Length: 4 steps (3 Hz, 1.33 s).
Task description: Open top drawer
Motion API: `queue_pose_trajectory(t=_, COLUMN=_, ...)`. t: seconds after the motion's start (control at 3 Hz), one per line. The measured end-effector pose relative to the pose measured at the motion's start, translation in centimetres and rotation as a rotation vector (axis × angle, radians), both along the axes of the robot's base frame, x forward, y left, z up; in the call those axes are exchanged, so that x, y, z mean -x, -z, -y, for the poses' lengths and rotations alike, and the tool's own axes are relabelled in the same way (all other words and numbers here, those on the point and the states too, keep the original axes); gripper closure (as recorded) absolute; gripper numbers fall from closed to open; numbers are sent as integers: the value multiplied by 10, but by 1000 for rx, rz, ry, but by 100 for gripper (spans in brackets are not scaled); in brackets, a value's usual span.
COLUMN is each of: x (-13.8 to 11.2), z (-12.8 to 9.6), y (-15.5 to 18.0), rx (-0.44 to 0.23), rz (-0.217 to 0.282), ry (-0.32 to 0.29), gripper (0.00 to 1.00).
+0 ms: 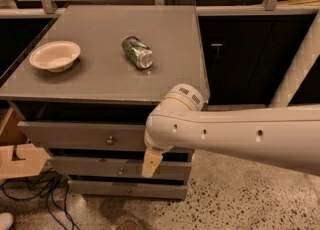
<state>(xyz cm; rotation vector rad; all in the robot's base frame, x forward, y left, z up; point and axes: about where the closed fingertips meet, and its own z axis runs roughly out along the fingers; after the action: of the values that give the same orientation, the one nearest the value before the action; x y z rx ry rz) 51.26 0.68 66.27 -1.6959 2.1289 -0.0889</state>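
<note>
White arm (240, 136) angles down, tool (151, 163) hanging near the top drawer (75, 135).

The white arm (240, 136) runs off the right edge and covers the right end of the top drawer (75, 135). The gripper (151, 163), hanging in front of the middle drawer, is partly hidden by the wrist above it. The label of the can (137, 51) on the tabletop (100, 79) is unreadable. A wooden piece (17, 159) is cut off at the left edge.
</note>
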Motion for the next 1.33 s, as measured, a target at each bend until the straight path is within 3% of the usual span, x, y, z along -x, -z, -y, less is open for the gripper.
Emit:
queue_pose_trajectory(t=0.67, x=-3, z=-6, y=19, rx=8, rz=-31, ry=-22, gripper=0)
queue_pose_trajectory(t=1.33, x=27, z=18, y=-6, rx=71, rz=-107, ry=54, gripper=0)
